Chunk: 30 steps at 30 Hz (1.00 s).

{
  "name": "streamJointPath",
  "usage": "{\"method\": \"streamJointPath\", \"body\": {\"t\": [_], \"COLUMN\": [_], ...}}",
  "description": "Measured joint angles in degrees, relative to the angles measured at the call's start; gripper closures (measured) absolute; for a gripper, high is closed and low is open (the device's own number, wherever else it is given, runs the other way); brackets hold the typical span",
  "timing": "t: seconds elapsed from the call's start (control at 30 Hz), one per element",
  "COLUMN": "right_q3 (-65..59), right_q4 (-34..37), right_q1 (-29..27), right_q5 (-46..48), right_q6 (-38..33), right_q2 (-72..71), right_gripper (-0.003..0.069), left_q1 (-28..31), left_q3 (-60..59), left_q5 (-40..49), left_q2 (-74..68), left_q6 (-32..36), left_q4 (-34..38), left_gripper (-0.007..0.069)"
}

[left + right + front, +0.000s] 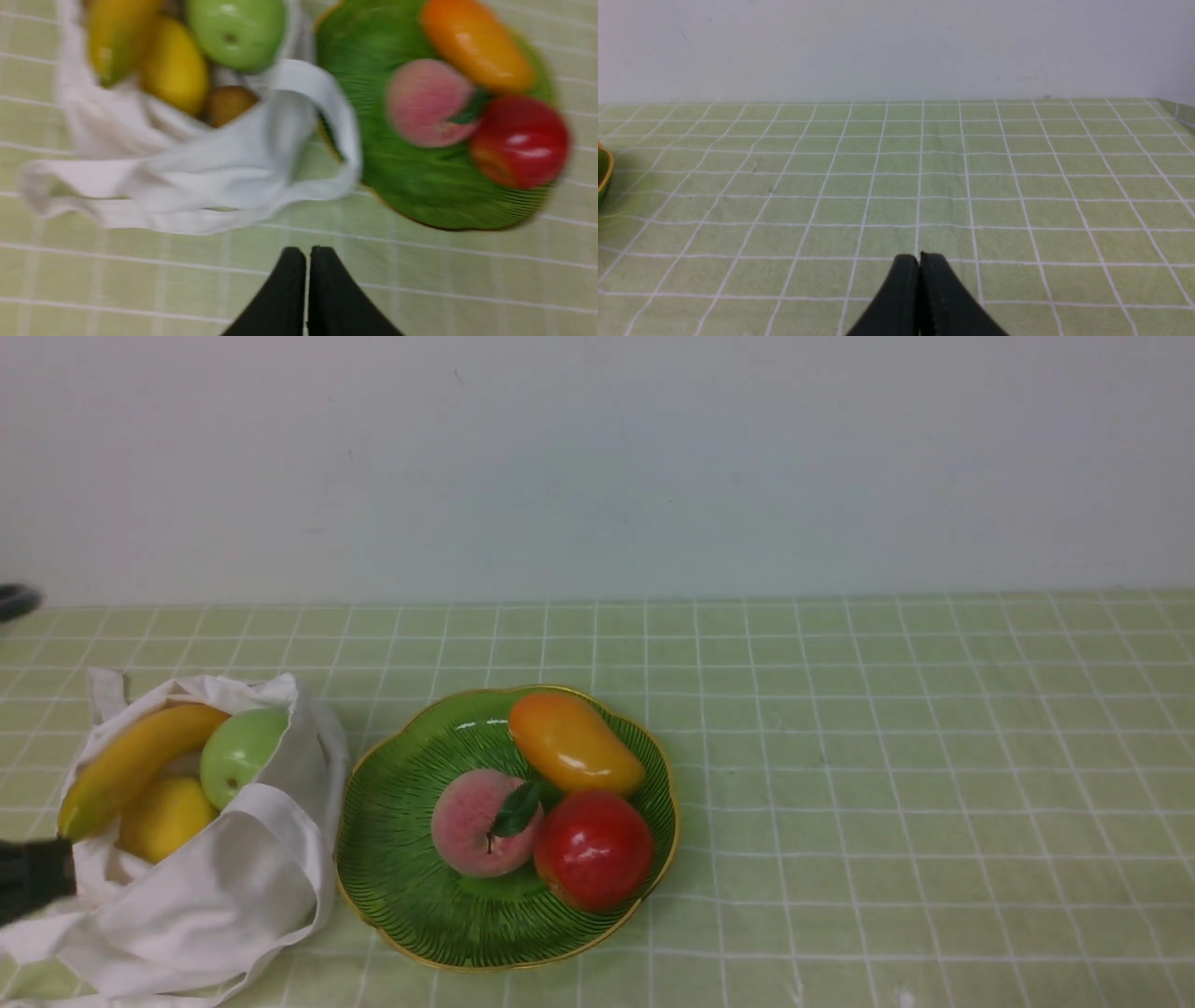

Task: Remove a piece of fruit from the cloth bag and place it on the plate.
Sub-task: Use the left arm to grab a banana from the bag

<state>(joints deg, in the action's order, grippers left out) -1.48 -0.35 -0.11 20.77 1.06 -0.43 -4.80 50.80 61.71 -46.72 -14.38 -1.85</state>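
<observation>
The white cloth bag [205, 887] lies open at the front left. In it lies the long yellow banana [131, 763] with a greenish tip, next to a yellow lemon [166, 817] and a green apple [241, 754]. The green plate [401, 887] with a gold rim stands just right of the bag. It holds a mango [574, 744], a peach [476, 826] and a red apple [594, 849]. My left gripper [307, 252] is shut and empty, on the near side of the bag [196, 186], apart from it; the banana [114, 37] shows blurred. My right gripper [919, 258] is shut and empty over bare cloth.
A green checked tablecloth [887, 784] covers the table up to a pale wall. A brownish fruit [229, 105] lies deeper in the bag. A dark part of my left arm [33, 877] shows at the left edge. The plate's rim [603, 172] shows in the right wrist view.
</observation>
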Motion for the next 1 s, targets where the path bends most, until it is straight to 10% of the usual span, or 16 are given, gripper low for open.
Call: {"method": "streamJointPath", "body": {"t": [0.53, 1.0], "right_q3": [0.0, 0.0], "right_q4": [0.0, 0.0], "right_q1": [0.0, 0.0], "right_q5": [0.0, 0.0], "right_q6": [0.0, 0.0], "right_q2": [0.0, 0.0], "right_gripper": [0.0673, 0.0673], "left_q1": [0.0, 7.4], "left_q3": [20.6, 21.2], "left_q5": [4.0, -1.5], "left_q2": [-39.1, -51.8], "left_q6": [-0.6, -0.4], "left_q4": [-14.5, -16.9], "left_gripper": [0.0272, 0.0239]}}
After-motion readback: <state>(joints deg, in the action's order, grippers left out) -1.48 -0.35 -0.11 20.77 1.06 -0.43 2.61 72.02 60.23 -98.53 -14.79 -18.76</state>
